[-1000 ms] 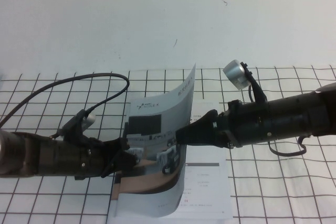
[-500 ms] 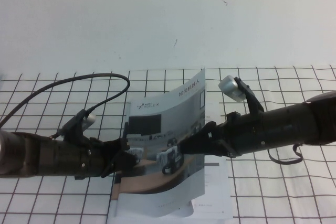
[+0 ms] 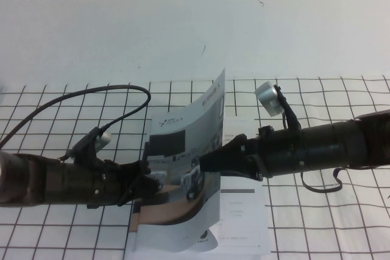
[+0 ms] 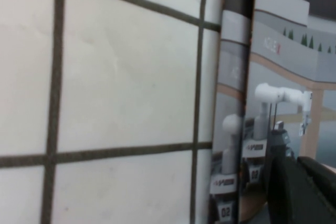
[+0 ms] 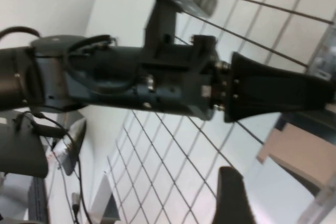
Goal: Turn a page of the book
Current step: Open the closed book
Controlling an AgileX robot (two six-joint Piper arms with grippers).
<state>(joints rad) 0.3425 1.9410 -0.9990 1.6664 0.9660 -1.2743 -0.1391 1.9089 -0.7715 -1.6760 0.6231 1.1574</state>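
**Gridded tabletop against a pale wall**

A white table covering (image 3: 341,223) printed with a black grid fills the near half of the high view. Beyond its far edge rises a plain, evenly lit, off-white wall (image 3: 152,22) bearing faint marks.

Bright, even light; soft, blurry wrist views.

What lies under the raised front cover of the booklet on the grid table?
Under the lifted page, pushed by the right gripper, a white inner page with faint tables shows. Its left part stays covered. The left gripper rests at the book's left edge.
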